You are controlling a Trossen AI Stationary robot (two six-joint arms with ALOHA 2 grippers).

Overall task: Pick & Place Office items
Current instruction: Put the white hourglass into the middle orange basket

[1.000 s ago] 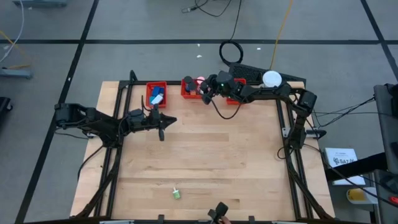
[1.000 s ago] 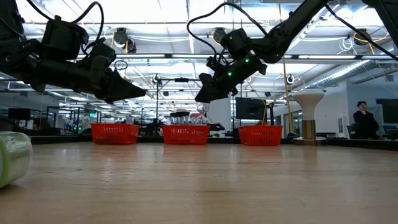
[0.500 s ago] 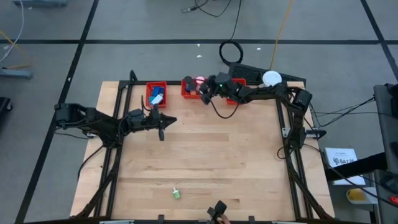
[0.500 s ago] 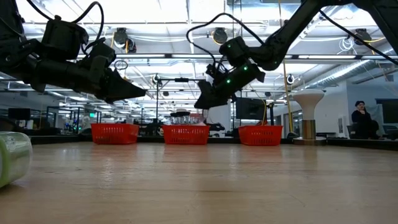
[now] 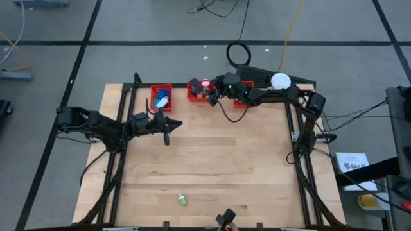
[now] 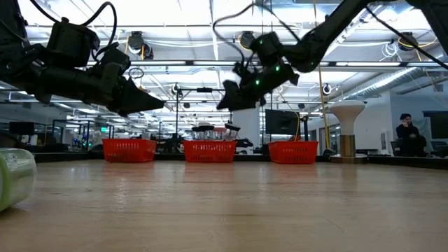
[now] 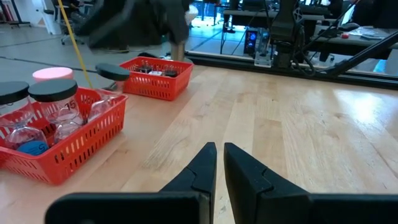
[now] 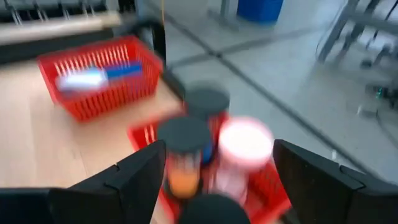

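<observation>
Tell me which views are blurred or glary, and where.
Right wrist view: smeared all over, the lidded jars and the red bin soft. Low view: the right claw streaked, bright ceiling lights behind it, and the green roll at the near edge out of focus. Left wrist view: a dark blurred shape across the top, the left claw sharp. High view: evenly lit and crisp.

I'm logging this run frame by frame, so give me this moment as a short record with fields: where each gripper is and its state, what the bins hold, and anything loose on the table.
left gripper: shut, empty, hovering over the table near the left bin
right gripper: open, empty, above the middle bin
left bin contents: blue and white items
middle bin contents: dark-lidded jars and a pink-lidded jar
right bin: mostly hidden under the right arm
loose item: green roll near the table's front edge
</observation>
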